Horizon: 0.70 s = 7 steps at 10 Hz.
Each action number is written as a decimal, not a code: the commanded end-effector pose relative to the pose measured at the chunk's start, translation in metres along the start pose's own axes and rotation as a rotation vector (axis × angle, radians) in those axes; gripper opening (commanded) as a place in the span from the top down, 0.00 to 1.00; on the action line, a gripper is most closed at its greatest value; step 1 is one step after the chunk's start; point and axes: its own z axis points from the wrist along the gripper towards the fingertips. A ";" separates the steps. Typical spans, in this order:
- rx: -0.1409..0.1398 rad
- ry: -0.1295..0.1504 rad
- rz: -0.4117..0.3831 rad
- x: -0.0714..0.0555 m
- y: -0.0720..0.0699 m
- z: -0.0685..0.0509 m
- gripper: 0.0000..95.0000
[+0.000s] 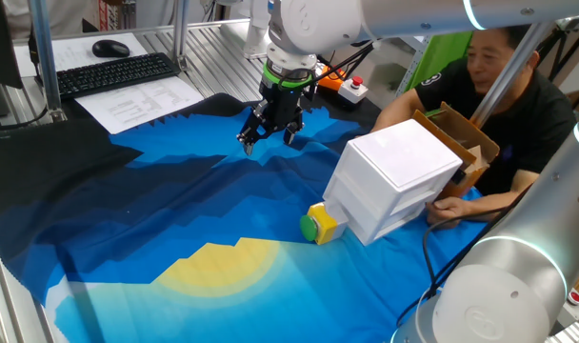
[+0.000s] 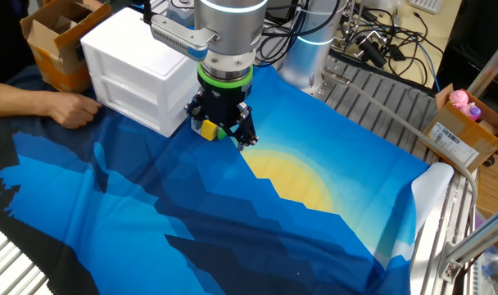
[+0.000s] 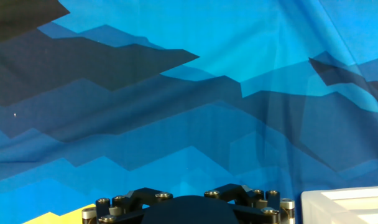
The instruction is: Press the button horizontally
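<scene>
The button [image 1: 309, 227] is small, round and green, set in a yellow cube housing [image 1: 327, 223] that rests on the blue cloth against the foot of the white box [image 1: 394, 176]. The button faces left, away from the box. My gripper [image 1: 269, 140] hangs over the cloth, up and to the left of the button and apart from it. Its fingers point down with a gap between them, and they hold nothing. In the other fixed view the gripper [image 2: 222, 131] stands in front of the yellow housing [image 2: 205, 128] and hides part of it. The hand view shows cloth, a corner of the white box [image 3: 344, 205] and part of my gripper.
A person's hand [image 1: 451, 210] holds the white box from behind, next to a cardboard box [image 1: 466, 143]. A red button on an orange and white base [image 1: 351, 88] sits at the back. A keyboard [image 1: 113, 74] and papers [image 1: 147, 100] lie far left.
</scene>
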 end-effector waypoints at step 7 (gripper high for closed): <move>0.002 0.284 0.102 0.027 0.009 0.013 1.00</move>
